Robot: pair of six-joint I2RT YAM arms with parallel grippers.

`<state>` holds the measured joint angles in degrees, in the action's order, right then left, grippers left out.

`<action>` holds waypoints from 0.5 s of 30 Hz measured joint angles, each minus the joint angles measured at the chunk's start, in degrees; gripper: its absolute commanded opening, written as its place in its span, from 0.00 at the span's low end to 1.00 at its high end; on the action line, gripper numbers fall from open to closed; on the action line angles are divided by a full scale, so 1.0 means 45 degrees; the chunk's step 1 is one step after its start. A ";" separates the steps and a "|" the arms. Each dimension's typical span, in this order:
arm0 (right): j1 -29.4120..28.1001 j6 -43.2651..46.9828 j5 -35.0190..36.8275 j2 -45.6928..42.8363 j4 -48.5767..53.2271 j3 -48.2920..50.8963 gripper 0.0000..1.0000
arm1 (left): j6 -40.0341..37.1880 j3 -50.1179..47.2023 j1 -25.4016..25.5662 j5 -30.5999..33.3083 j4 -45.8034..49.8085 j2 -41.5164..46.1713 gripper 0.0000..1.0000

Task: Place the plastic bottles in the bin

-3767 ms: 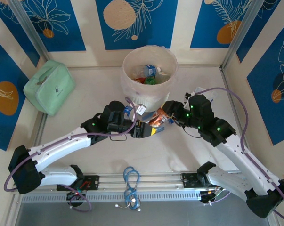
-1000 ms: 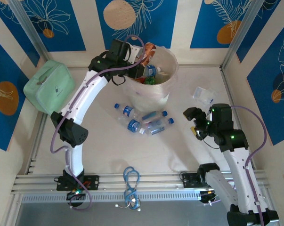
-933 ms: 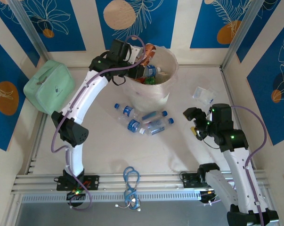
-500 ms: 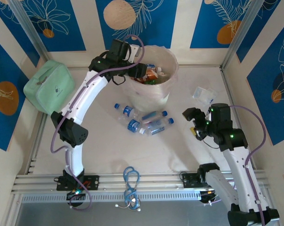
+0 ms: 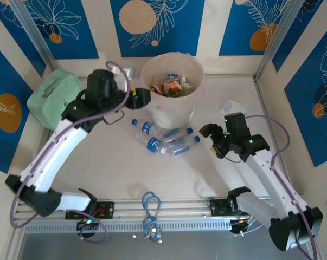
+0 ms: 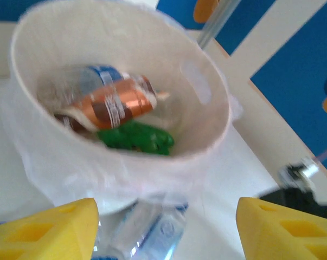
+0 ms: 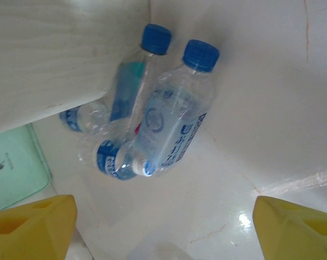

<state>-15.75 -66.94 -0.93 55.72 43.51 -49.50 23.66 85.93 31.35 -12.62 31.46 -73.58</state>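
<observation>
With the left end effector (image 5: 143, 97) hanging released and empty at nine o'clock of the bin (image 5: 198, 81), itself at twelve on the bench (image 5: 114, 157), another pick-up looks due: the right end effector (image 5: 206, 131), also released, is needing to clench a loose bottle (image 5: 168, 141) at its nine o'clock.

Lighting: bright, even, seemingly from overhead. Shadows: soft, short, beside the bin (image 5: 174, 111). Glare: white patches on the glossy table (image 7: 242, 219), right wrist view. Blur: left wrist view soft throughout, bottles (image 6: 111, 103) in the bin smeared. Overhead view: sharp.
</observation>
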 measured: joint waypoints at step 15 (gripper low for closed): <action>0.0112 -0.0539 0.0461 0.5498 -0.2171 0.0015 0.69 | 0.2356 -0.6989 -0.0015 -0.1243 -0.1569 0.3453 0.62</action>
<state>-15.25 -69.36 1.15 80.47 33.74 -49.43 34.26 54.48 31.29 -18.22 24.40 -58.04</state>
